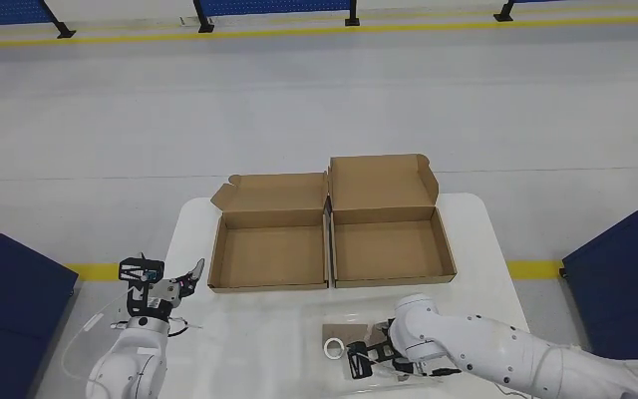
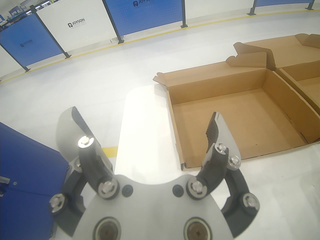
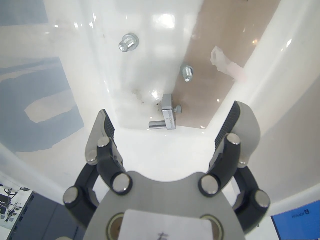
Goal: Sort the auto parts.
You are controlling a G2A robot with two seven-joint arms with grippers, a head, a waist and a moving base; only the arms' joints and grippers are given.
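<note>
Several small metal parts lie in a clear tray (image 1: 337, 325) near the table's front edge: a grey bracket with a pin (image 3: 167, 117), a large bolt (image 3: 128, 41) and a smaller bolt (image 3: 186, 72). A white plastic piece (image 3: 225, 63) lies beside them, and a white ring (image 1: 332, 347) shows in the top view. My right gripper (image 3: 170, 118) (image 1: 365, 357) hangs open just above the bracket, holding nothing. My left gripper (image 2: 145, 123) (image 1: 167, 277) is open and empty above the table's left edge, facing the left cardboard box (image 2: 240, 118).
Two open cardboard boxes stand side by side mid-table, the left box (image 1: 271, 256) and the right box (image 1: 389, 249), both with nothing inside and lids folded back. The tray's white wall (image 3: 275, 81) curves up around the right gripper. Blue barriers (image 2: 140, 3) stand beyond the floor.
</note>
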